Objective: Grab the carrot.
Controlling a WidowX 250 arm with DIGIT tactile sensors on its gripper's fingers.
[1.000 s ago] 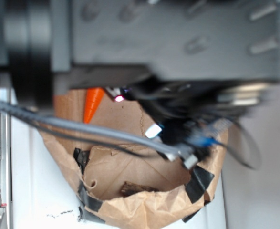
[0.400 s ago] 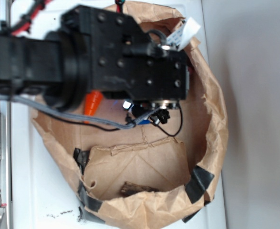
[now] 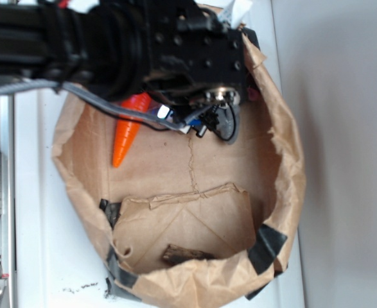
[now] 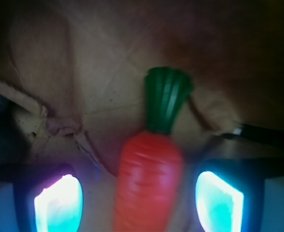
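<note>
Orange carrot between wide-spread pincer fingers, apparently untouched.

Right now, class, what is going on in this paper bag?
A WidowX robot arm reaches into an open brown paper bag lying on a white surface. Its gripper is open, one finger on each side of a toy carrot on the bag's floor. The fingers have not closed on the carrot.

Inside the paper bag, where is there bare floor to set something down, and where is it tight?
Bare brown floor runs right of the carrot across to the paper bag wall, above the folded flap. It is tight at the top: the arm overhangs, and the open pincer straddles the carrot.
</note>
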